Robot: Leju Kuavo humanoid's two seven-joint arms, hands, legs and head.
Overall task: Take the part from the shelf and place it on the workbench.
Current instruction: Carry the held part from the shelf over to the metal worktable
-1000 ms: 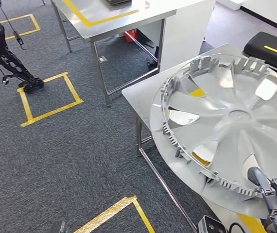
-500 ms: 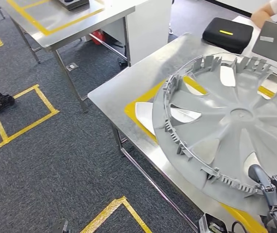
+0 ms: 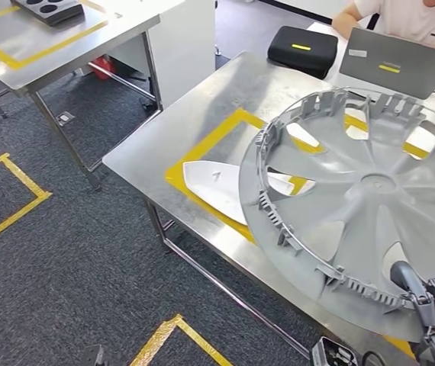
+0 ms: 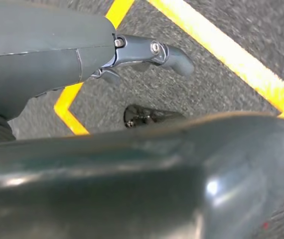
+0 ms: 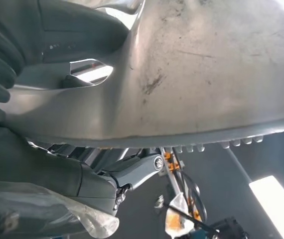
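While we turned toward the workbench point(image 3: 163, 145), our right hand point(image 3: 434, 316) at the lower right of the frame kept its grasp on the rim of the wheel cover point(image 3: 365, 206), the part held tilted above the bench. Our left hand point(image 4: 148, 52) hung over the carpet with its fingers apart, holding nothing. Across the last second the bench slid leftward into fuller view, exposing its yellow-taped square point(image 3: 204, 152), but we had not yet reached the placing spot. Farther off, at the upper right, a person point(image 3: 399, 15) sat behind a laptop point(image 3: 394, 62).
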